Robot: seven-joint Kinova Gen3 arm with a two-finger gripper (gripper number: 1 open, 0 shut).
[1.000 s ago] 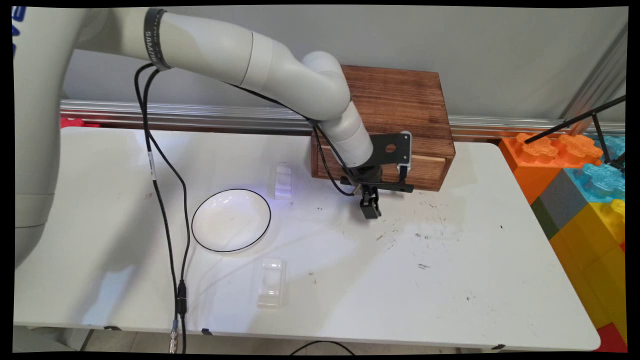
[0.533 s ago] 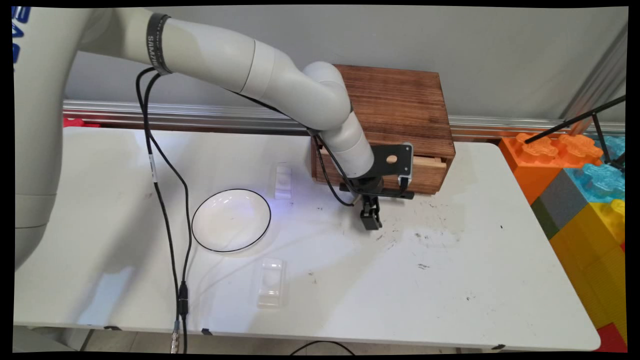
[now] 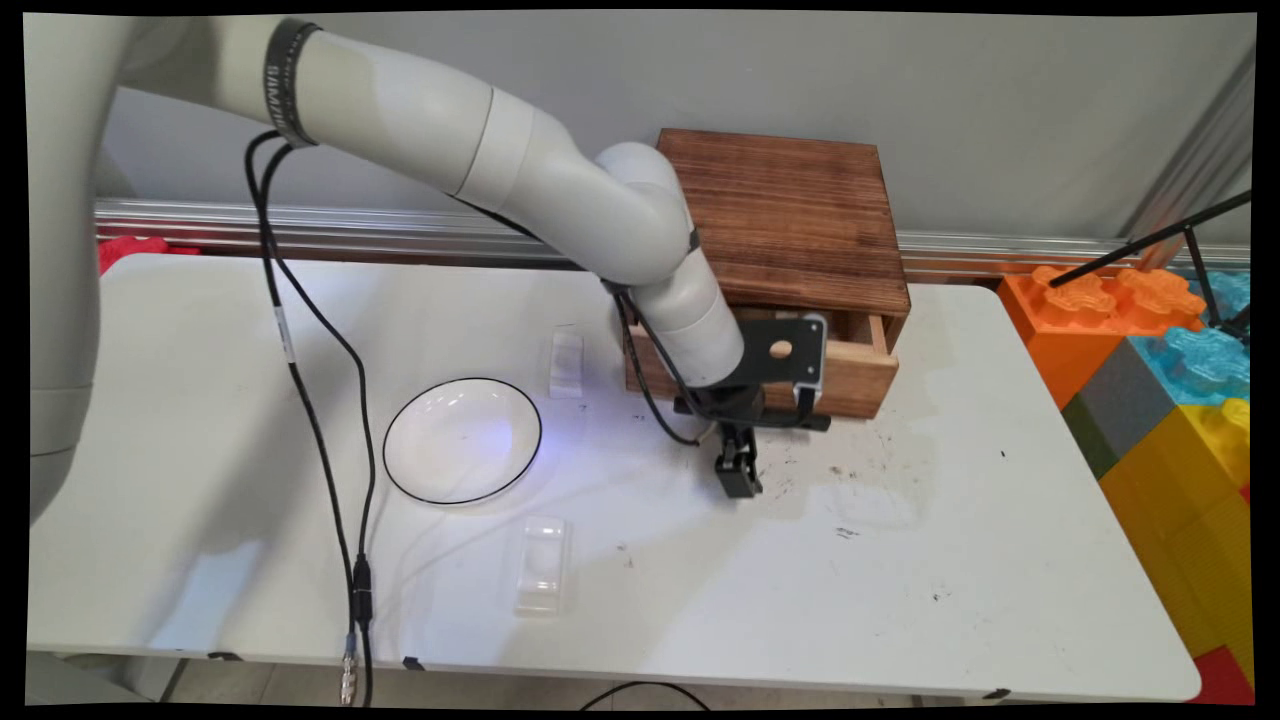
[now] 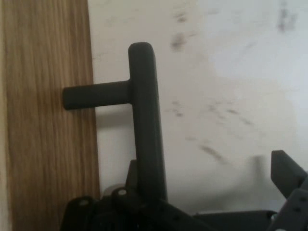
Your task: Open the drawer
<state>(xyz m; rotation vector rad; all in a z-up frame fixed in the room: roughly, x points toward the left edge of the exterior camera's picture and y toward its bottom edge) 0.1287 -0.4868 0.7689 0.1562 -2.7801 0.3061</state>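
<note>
A dark wooden box [image 3: 790,215] stands at the table's back edge, and its light wooden drawer [image 3: 850,375] sticks out a little toward the near side. My gripper [image 3: 740,478] hangs just in front of the drawer, pointing down at the table. In the hand view the drawer front [image 4: 45,120] fills the left side and its black T-shaped handle [image 4: 144,120] juts out from it. My gripper [image 4: 209,168] is open. One finger [image 4: 131,175] sits between the handle bar and the drawer front, touching the bar. The other finger [image 4: 288,172] stands far off at the right.
A white plate with a black rim [image 3: 462,440] lies left of the gripper. A small white piece [image 3: 567,362] sits beyond the plate and a clear plastic case [image 3: 541,565] lies nearer. Big coloured blocks [image 3: 1170,380] stand beyond the table's right end. Black cables [image 3: 300,350] hang at the left.
The gripper has moved toward the table's near side, and the drawer has slid out of the box with it, showing a gap behind its front.
</note>
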